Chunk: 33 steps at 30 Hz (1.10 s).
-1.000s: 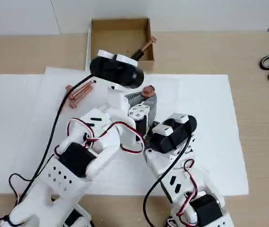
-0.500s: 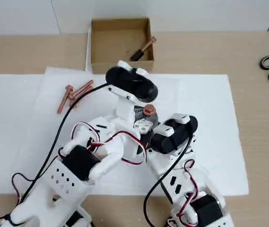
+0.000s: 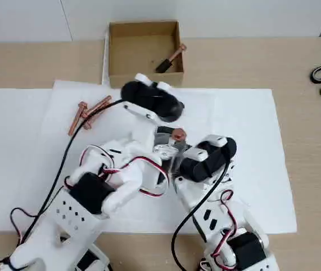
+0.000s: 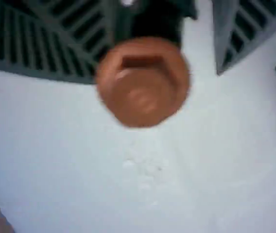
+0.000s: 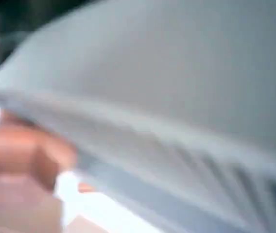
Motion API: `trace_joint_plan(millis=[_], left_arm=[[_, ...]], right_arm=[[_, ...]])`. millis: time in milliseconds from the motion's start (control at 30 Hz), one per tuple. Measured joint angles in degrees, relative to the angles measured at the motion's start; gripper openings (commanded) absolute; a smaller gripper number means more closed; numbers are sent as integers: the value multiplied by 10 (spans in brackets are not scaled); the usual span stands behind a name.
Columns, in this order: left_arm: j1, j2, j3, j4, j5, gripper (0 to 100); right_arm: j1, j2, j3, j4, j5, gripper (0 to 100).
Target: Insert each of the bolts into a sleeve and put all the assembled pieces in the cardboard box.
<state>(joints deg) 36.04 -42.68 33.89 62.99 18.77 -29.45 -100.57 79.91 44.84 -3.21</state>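
Your right gripper sits low over the white paper sheet; its grip you cannot tell. Just beyond, the round-headed copper bolt stands upright between the slightly parted jaws of your left gripper. Withdraw askew and a jaw could knock it over. Farthest, the brown cardboard box holds one sleeved bolt. A second ago, this bolt was nearer the box.

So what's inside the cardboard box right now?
One assembled piece: a copper bolt in a dark sleeve, leaning against the right wall of the cardboard box, head over the rim. The floor otherwise looks bare. The sleeve covers only the far end of the bolt's shank.
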Motion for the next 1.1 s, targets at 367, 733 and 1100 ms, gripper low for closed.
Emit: trace_joint_plan(millis=[367, 733, 1100], left_arm=[[-63, 1, -155, 143, -4, 271], [-303, 1, -281, 250, -21, 275], [-341, 1, -281, 258, -26, 273]], right_arm=[[20, -2, -2, 0, 0, 4], [99, 115, -45, 15, 2, 4], [104, 596, -437, -89, 25, 4]])
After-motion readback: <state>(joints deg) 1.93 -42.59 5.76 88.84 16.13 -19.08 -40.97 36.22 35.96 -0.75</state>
